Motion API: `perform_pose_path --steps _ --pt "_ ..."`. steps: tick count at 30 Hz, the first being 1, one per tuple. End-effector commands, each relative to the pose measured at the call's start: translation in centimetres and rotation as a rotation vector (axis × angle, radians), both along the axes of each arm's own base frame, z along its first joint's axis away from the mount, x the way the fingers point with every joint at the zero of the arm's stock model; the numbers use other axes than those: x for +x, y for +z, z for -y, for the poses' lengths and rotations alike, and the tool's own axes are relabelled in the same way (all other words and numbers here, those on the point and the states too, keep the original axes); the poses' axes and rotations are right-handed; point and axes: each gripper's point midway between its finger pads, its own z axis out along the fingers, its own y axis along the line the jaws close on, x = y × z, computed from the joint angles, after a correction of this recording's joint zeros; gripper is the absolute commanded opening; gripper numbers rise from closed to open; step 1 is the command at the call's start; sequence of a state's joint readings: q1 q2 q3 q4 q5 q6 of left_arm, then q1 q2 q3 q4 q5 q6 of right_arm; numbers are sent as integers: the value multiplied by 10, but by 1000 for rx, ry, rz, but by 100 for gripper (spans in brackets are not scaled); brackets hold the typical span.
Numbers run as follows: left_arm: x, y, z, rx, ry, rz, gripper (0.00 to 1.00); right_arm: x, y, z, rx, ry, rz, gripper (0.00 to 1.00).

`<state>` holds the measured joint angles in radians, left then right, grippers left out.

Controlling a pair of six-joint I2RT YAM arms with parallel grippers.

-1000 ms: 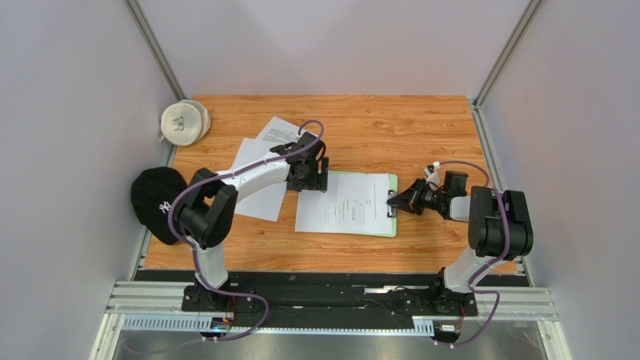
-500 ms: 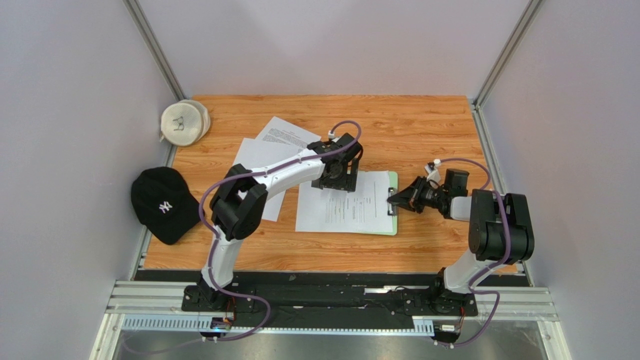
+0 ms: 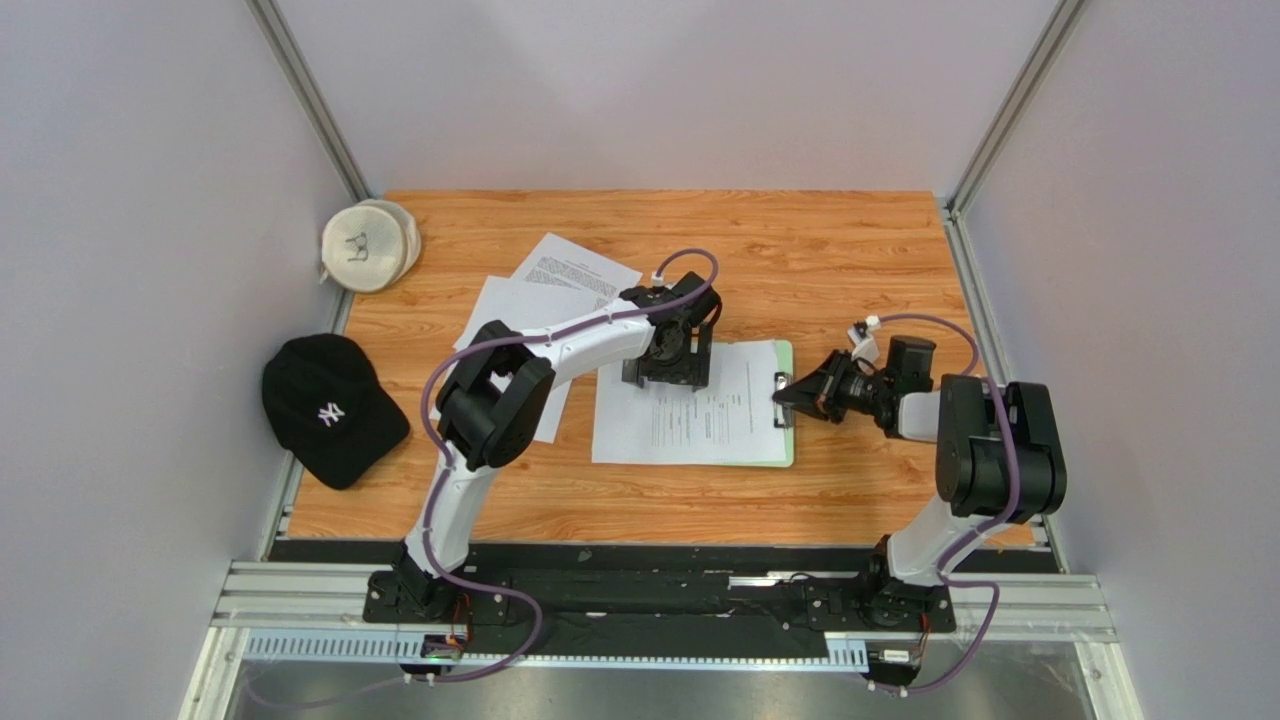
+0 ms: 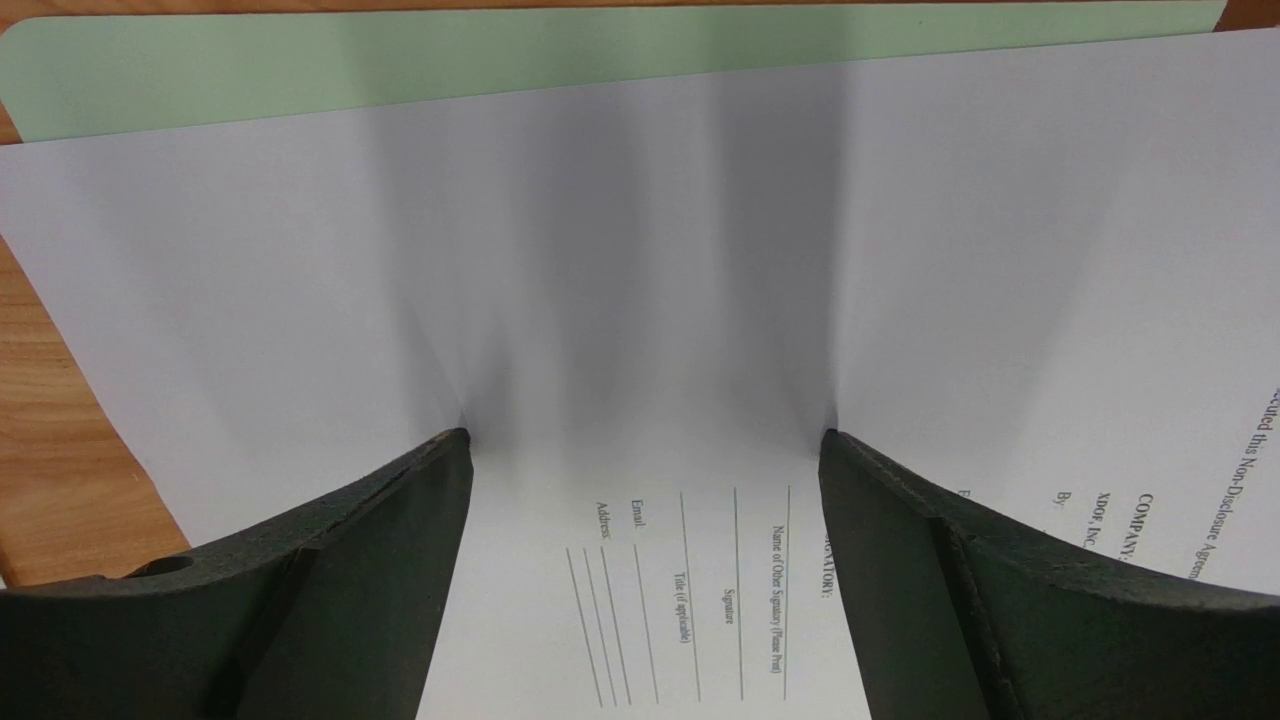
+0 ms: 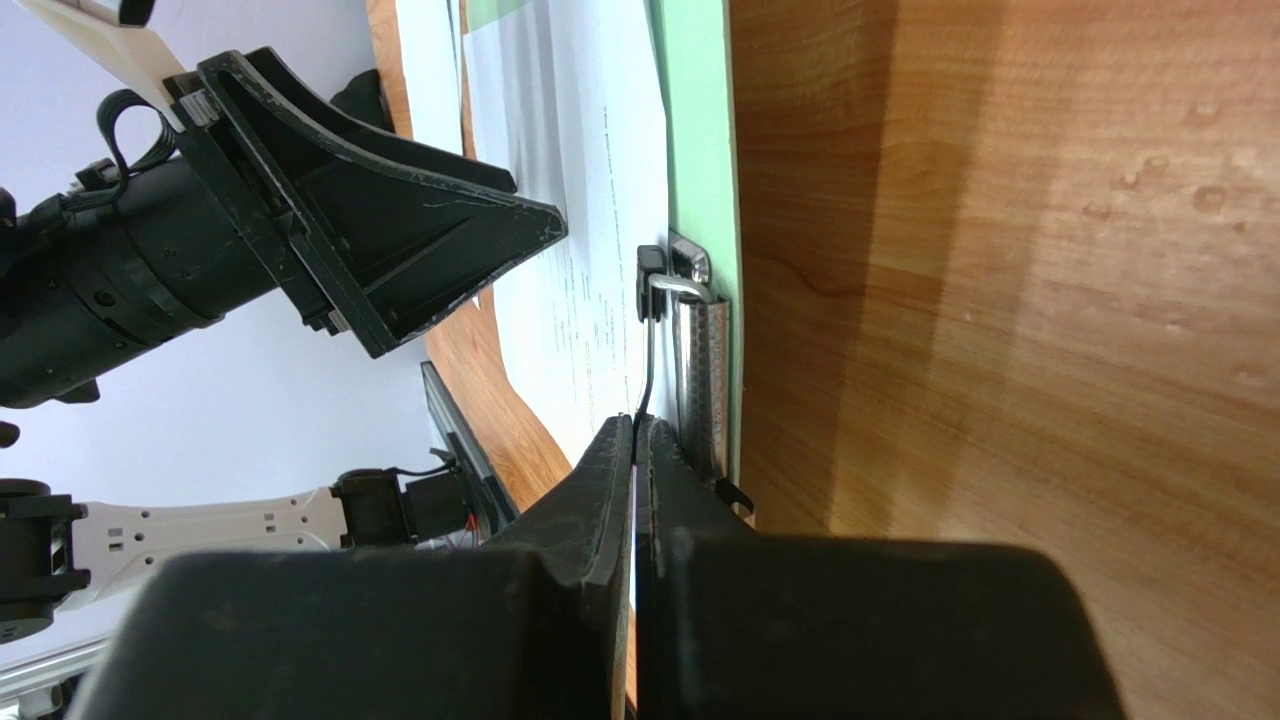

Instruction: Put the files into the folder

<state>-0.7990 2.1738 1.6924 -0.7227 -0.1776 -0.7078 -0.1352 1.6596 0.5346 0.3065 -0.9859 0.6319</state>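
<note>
Folder, top view: flat on desk, long axis left-right, clip end toward right gripper. One sheet on it. Loose files lie left of folder, nearer left arm. Left gripper over sheet's far-left part.
Left wrist: fingers spread apart, holding nothing, sheet below.
Right wrist: jaws together at clip; pinch on clip unclear.

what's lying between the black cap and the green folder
Loose white sheets on the table, partly under the left arm, lie between cap and folder; the top view shows it.
</note>
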Motion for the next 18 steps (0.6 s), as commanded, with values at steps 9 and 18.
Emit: perform_pose_path --steps 9,18 --pt "-14 -26 38 -152 5 -116 94 2 23 -21 122 86 85 0" --pt "-14 -22 51 -188 -43 -115 93 -2 19 -30 131 127 64 0"
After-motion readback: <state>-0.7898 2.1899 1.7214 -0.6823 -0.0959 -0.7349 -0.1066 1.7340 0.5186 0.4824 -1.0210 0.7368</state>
